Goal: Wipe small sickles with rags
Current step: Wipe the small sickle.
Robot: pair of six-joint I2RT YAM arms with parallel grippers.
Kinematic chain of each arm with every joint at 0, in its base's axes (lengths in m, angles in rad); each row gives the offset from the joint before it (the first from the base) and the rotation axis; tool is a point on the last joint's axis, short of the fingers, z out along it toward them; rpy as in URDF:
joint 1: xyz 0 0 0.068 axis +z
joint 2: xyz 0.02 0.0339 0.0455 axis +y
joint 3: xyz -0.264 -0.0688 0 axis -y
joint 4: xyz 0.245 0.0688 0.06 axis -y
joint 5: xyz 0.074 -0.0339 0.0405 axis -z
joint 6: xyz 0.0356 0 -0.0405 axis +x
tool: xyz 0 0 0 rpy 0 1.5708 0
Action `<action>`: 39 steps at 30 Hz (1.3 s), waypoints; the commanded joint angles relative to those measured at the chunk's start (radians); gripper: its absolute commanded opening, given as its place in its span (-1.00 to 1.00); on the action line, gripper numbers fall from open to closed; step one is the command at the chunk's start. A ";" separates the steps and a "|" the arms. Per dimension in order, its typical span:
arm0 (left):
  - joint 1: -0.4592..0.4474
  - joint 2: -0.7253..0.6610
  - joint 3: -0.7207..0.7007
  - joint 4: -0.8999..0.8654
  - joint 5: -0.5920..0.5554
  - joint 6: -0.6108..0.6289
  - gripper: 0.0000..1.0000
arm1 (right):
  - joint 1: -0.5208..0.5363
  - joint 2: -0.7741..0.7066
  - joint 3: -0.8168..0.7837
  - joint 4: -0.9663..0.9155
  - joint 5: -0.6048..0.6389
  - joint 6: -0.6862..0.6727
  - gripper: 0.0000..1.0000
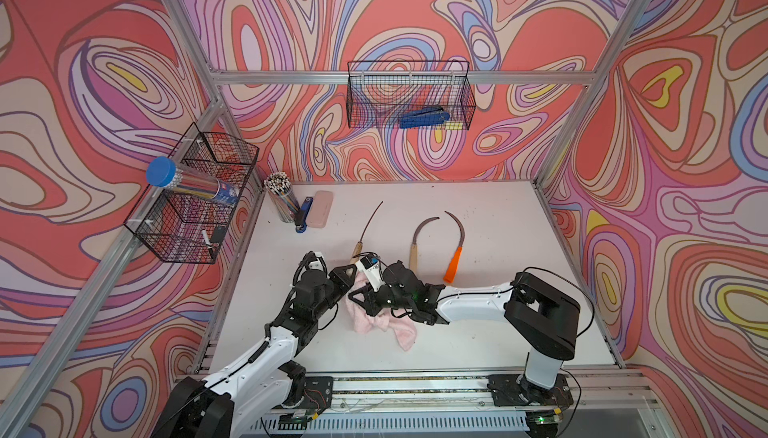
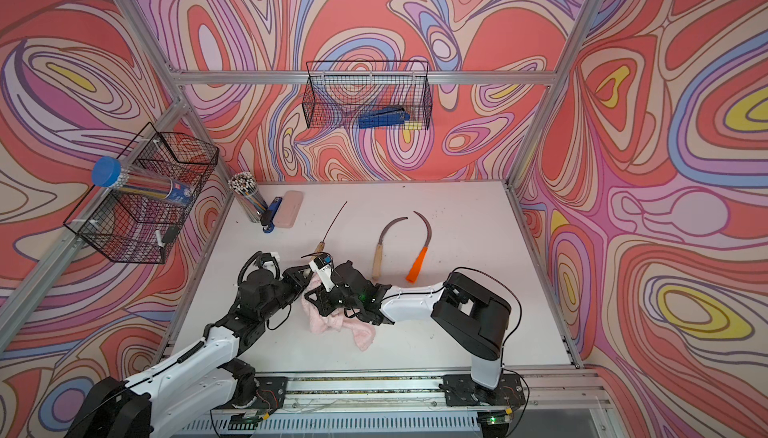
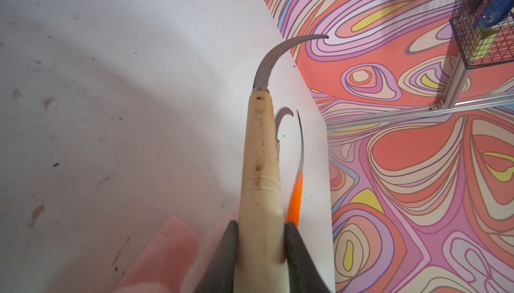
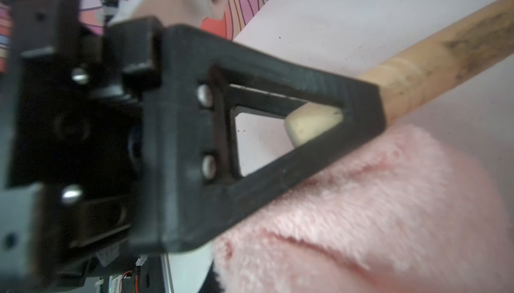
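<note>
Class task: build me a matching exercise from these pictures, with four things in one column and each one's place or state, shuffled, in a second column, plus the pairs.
Things
1 blue stapler
2 wooden-handled sickle nearest the stapler
3 pink rag
4 orange-handled sickle

Places
A handle clamped in the left gripper
B lying free on the table
C beside the pink case
D bunched at the right gripper, trailing on the table

Pairs: 1-C, 2-A, 3-D, 4-B

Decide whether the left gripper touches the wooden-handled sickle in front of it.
Touching. In the left wrist view the fingers of the left gripper clamp the sickle by its wooden handle.
</note>
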 commanded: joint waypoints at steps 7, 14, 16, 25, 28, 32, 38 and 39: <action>-0.008 -0.004 0.017 0.017 0.011 0.010 -1.00 | -0.005 -0.022 0.034 0.034 0.079 -0.037 -1.00; -0.008 -0.020 0.014 0.015 0.038 0.010 -1.00 | -0.132 0.074 0.083 0.052 -0.008 -0.001 -1.00; -0.009 -0.025 0.014 0.012 0.044 0.010 -1.00 | -0.153 0.082 0.089 0.059 -0.021 -0.004 -1.00; -0.007 -0.060 0.011 -0.009 0.057 0.011 -1.00 | -0.259 0.109 0.109 0.032 -0.014 0.005 -1.00; -0.007 -0.054 0.010 -0.006 0.070 0.007 -1.00 | -0.293 0.138 0.146 0.011 -0.022 0.002 -1.00; -0.007 -0.044 0.007 0.010 0.086 0.001 -1.00 | -0.326 0.179 0.207 -0.033 -0.020 -0.007 -1.00; -0.007 -0.032 -0.007 0.024 0.068 -0.002 -1.00 | -0.327 0.192 0.216 -0.030 -0.066 0.011 -1.00; -0.007 -0.027 -0.007 0.027 0.064 -0.001 -1.00 | -0.316 0.188 0.206 -0.015 -0.076 0.015 -1.00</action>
